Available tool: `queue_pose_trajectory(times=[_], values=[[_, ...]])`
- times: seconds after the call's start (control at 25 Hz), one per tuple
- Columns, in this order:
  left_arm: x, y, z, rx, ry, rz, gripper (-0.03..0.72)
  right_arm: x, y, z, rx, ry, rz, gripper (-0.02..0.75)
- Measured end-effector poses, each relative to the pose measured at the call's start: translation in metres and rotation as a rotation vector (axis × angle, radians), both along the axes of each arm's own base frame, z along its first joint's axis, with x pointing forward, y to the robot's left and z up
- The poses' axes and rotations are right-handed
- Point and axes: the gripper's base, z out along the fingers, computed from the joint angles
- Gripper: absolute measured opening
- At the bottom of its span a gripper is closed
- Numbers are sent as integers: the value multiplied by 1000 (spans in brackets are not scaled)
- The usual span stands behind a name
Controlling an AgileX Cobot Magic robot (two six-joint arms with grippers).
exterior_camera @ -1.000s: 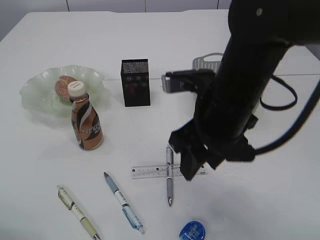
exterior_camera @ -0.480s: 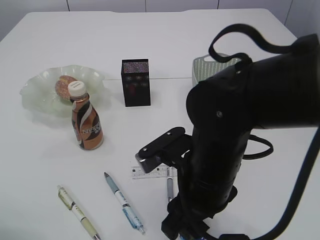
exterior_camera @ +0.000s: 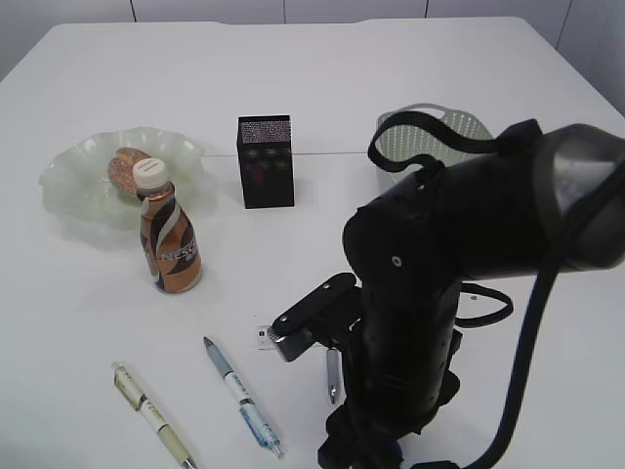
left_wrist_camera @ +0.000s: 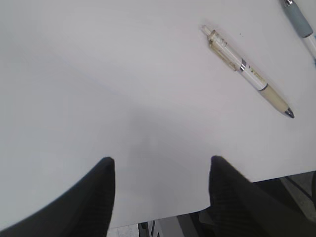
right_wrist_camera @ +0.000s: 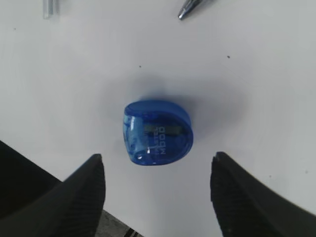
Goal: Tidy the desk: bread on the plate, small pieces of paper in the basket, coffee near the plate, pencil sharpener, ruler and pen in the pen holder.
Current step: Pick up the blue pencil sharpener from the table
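Note:
A blue pencil sharpener (right_wrist_camera: 156, 132) lies on the white table just ahead of my right gripper (right_wrist_camera: 157, 163), which is open and empty above it. My left gripper (left_wrist_camera: 161, 160) is open over bare table near a yellow-grip pen (left_wrist_camera: 249, 76). Bread (exterior_camera: 125, 166) sits on the green plate (exterior_camera: 68, 186), and the coffee bottle (exterior_camera: 169, 244) stands beside it. The black pen holder (exterior_camera: 265, 161) and the basket (exterior_camera: 435, 132) stand at the back. My right arm (exterior_camera: 420, 322) hides most of the ruler (exterior_camera: 266, 335). No small pieces of paper are in view.
Two pens (exterior_camera: 151, 415) (exterior_camera: 241, 396) lie at the front left, and a third pen (exterior_camera: 333, 376) pokes out from under the right arm. The table's near edge (left_wrist_camera: 163, 219) is close behind both grippers.
My right arm has swung toward the near edge and come down over the pencil sharpener, now covering the ruler and the third pen. Its jaws have widened a little. The left gripper is unchanged.

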Motion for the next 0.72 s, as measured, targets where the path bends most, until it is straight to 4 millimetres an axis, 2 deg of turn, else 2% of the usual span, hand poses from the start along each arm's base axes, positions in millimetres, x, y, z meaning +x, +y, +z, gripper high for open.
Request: queue_pose_trajectory(times=[0.52,0.72], values=[[1,0,0,1,-7,-1,442,4,3,-3,30,-34,6,513],[1,0,0,1,-16,1,442,4,4,-21,-10,8,6,513]])
